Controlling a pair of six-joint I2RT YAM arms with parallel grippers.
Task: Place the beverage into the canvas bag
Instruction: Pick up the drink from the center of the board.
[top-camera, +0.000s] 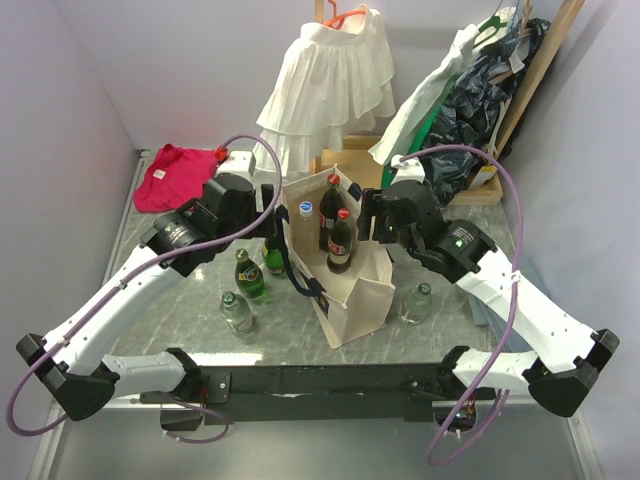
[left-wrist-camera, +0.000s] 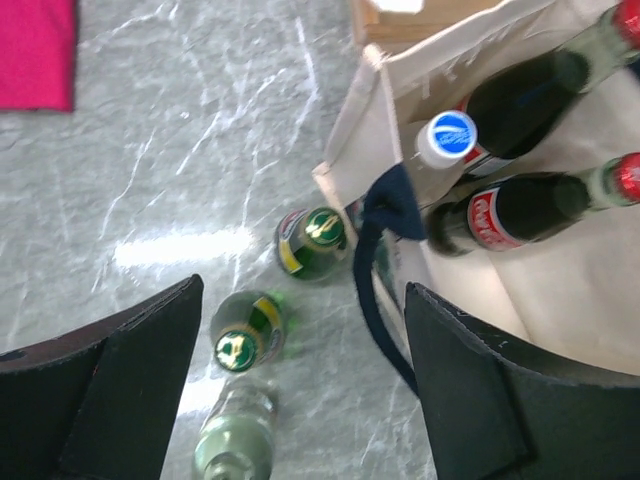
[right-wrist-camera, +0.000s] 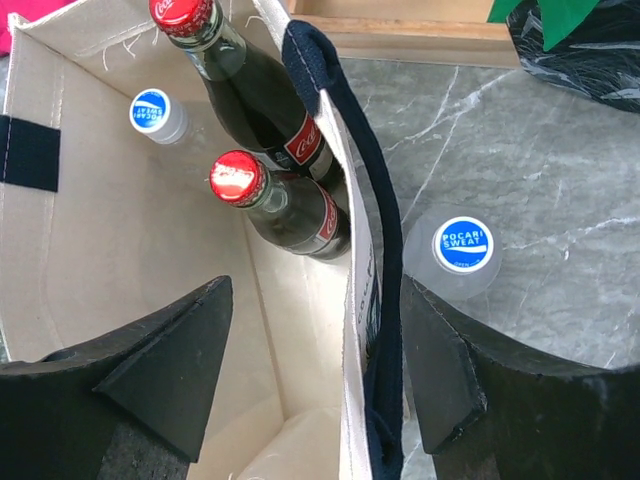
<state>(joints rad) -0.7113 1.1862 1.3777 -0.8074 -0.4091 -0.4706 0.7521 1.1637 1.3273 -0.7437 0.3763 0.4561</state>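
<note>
We are holding the left claw (left-wrist-camera: 302, 300) wide apart with nothing between its jaws. It is hanging over the table (left-wrist-camera: 200, 120) just outside the left wall of the canvas bag (top-camera: 360, 305). There two green bottles (left-wrist-camera: 315, 238) are standing upright close together, with a clear bottle (left-wrist-camera: 232, 445) standing beside them. We judge that we are hovering here because these are the drinks easiest for this arm to reach, and the jaws are spread so they can drop around a neck. We are also holding the right claw (right-wrist-camera: 315, 290) spread, straddling the bag's right wall and its navy strap (right-wrist-camera: 378, 260) without pinching either. In our judgement this is steadying the soft mouth so that it is not sagging shut while a bottle goes in. Inside the bag, two cola bottles (right-wrist-camera: 290, 205) with red caps are sitting near the middle, and a blue-capped bottle (right-wrist-camera: 155, 112) is standing by the left wall. The floor in front of them is lying bare for more. A Pocari Sweat bottle (right-wrist-camera: 462, 250) is waiting on the table outside the right wall. So the job is looking partly done, with three drinks bagged and four remaining outside. We are expecting the green pair's closeness to be the risk, since closing on one may tip its neighbour, and the other strap is drooping right beside them.
</note>
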